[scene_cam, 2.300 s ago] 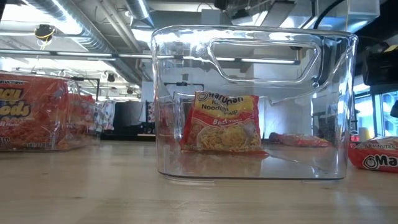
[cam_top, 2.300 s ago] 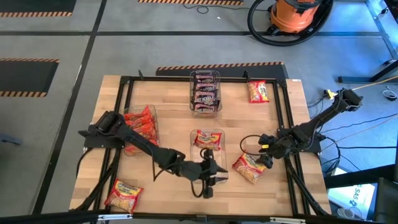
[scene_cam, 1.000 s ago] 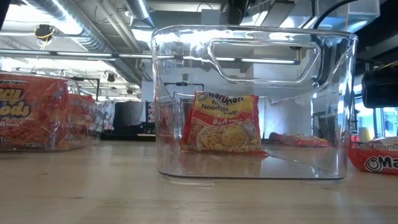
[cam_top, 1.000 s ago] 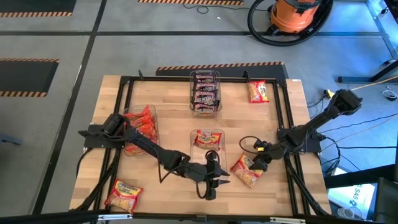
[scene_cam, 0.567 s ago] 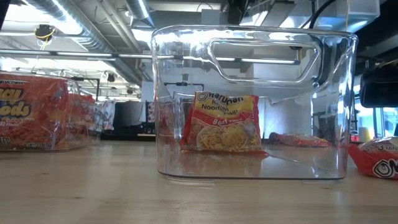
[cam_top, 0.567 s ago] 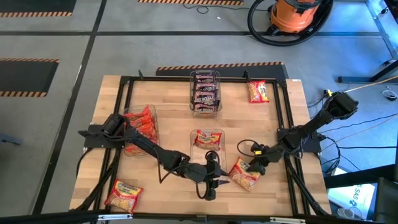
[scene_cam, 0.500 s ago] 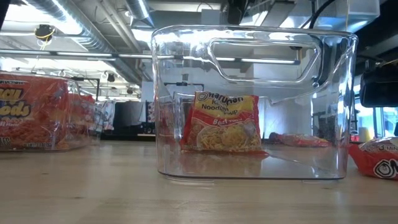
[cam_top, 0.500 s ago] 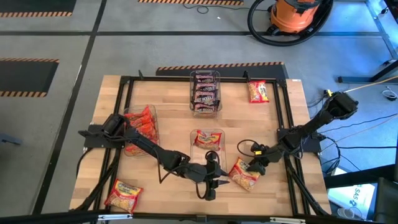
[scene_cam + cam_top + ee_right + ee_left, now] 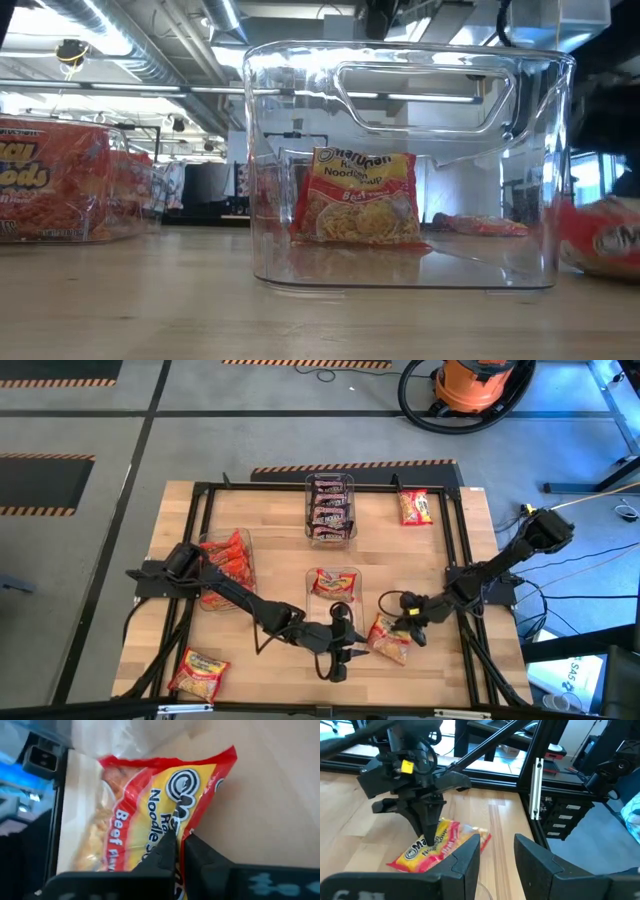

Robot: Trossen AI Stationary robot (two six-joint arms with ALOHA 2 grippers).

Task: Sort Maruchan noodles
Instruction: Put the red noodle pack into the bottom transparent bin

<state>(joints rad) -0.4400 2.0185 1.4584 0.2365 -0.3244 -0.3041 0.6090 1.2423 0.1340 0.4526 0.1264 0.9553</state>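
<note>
Right gripper [image 9: 408, 623] fingers apparently pinching red-yellow noodle packet [image 9: 389, 638]; left gripper [image 9: 345, 652] fingers parted, empty.

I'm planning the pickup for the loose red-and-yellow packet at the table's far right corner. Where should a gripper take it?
Probably from above, pinching one crimped short end of the far packet. It lies flat on the table with no bin beside it, so the thin end seal seems easier to pinch than the broad face.

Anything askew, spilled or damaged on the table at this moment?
Nothing spilled or torn. The right pincer pinches one red-and-yellow packet, tilting it off the wood. Two matching packets lie outside the bins, at the far right and near left.
</note>
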